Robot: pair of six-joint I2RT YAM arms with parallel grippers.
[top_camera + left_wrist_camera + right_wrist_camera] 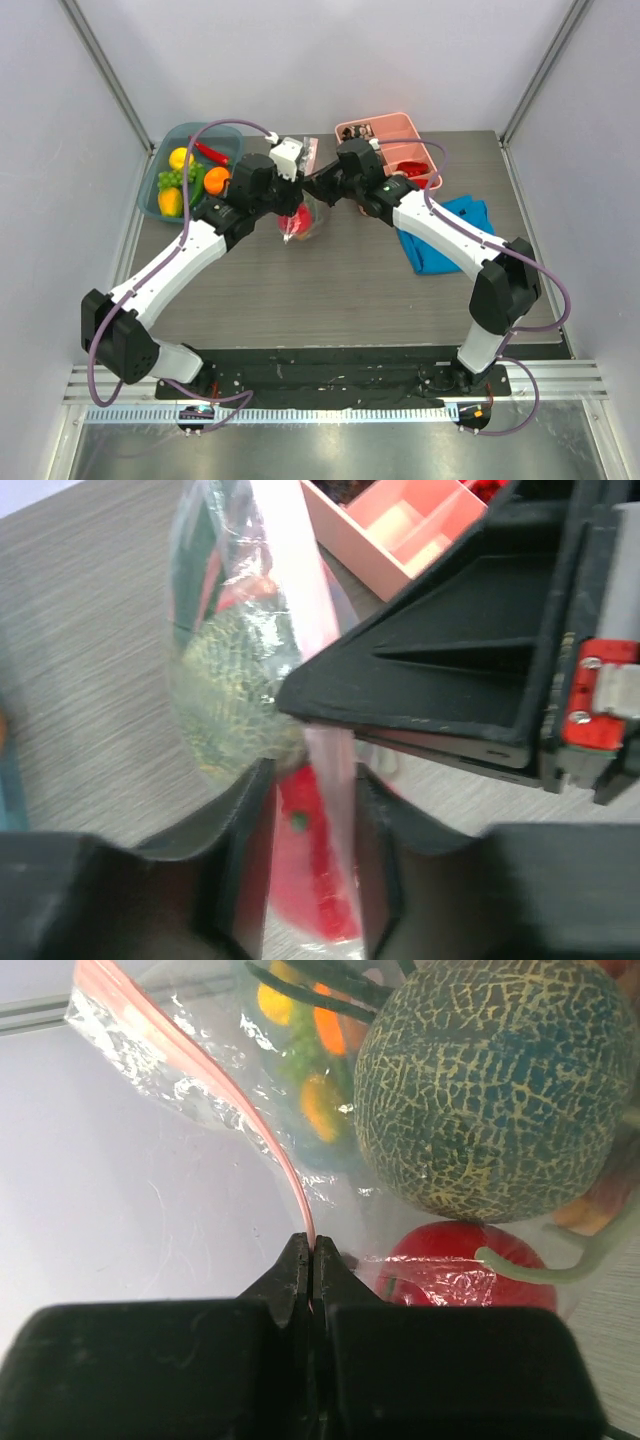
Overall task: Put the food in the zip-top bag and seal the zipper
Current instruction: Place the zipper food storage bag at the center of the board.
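No readable writing. Right pincer clamped, left [312, 810] pincer still closing, on the zip-top bag [200, 1080], containing netted melon [490, 1090] and red fruit [450, 1265].

White arm links [165, 270] with black joints, purple cables [545, 275], black hands [310, 1280].

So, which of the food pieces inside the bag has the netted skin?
The green melon in the zip-top bag. Its rind carries a pale cracked net pattern, while the red fruit below it is smooth and glossy.
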